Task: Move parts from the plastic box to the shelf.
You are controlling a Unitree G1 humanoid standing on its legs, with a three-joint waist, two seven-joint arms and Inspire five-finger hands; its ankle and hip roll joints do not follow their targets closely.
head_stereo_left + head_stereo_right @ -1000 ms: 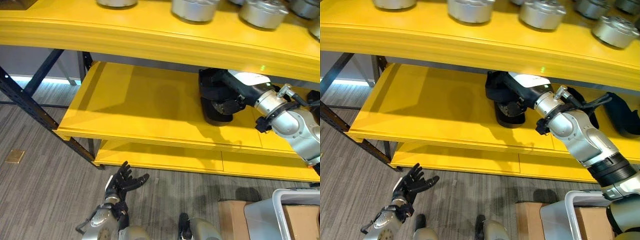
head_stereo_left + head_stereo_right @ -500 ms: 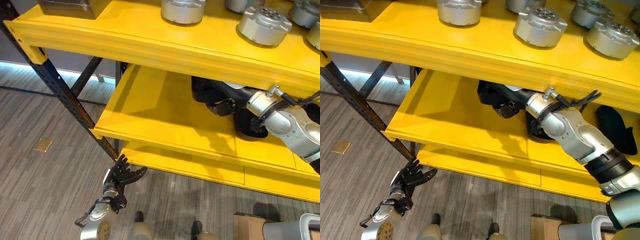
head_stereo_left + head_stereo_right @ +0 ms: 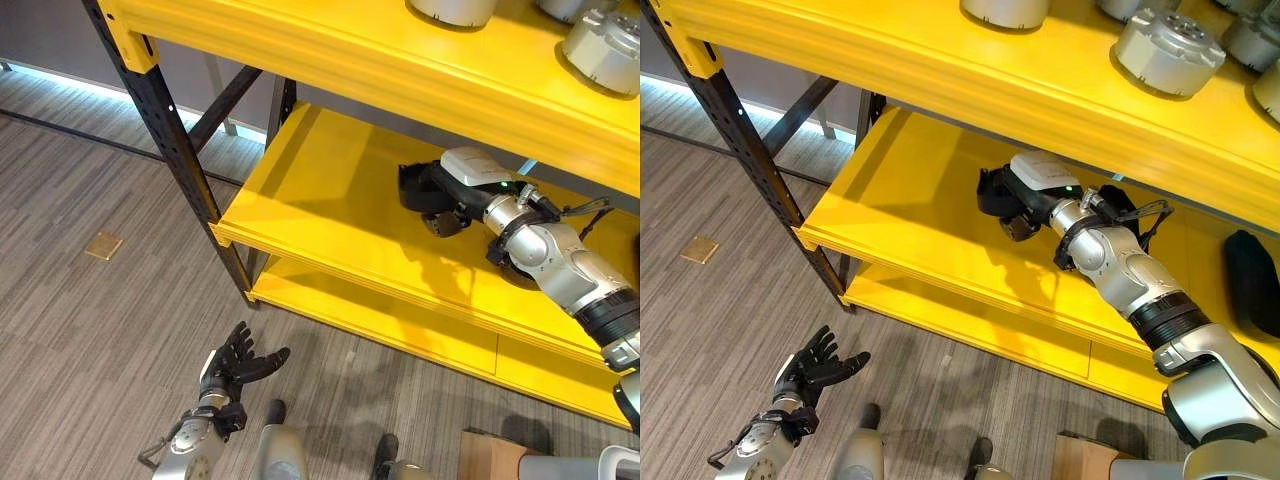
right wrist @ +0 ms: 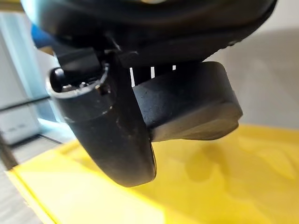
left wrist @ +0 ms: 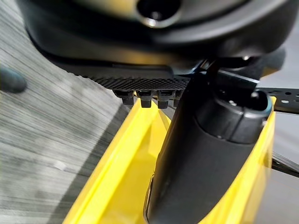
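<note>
My right hand (image 3: pixel 424 189) reaches in over the yellow middle shelf (image 3: pixel 320 190) near its centre. In the right wrist view its fingers (image 4: pixel 187 107) are curled next to the thumb (image 4: pixel 112 135), with a black part between them. A black part (image 3: pixel 516 277) rests on that shelf, mostly hidden behind my right forearm, and the hand is clear of it on the left. Another black part (image 3: pixel 1252 285) lies at the shelf's far right. Low over the floor, my left hand (image 3: pixel 236 365) is open and holds nothing.
Silver round parts (image 3: pixel 1168 50) stand in a row on the top shelf (image 3: pixel 940 70). A black slanted upright (image 3: pixel 170 130) carries the shelf's left end. A cardboard box corner (image 3: pixel 478 468) shows at the lower right, and a small tan plate (image 3: pixel 104 245) lies on the floor.
The camera has shifted. My right hand still holds a black part and has moved lower. The left hand stays open near the floor.
</note>
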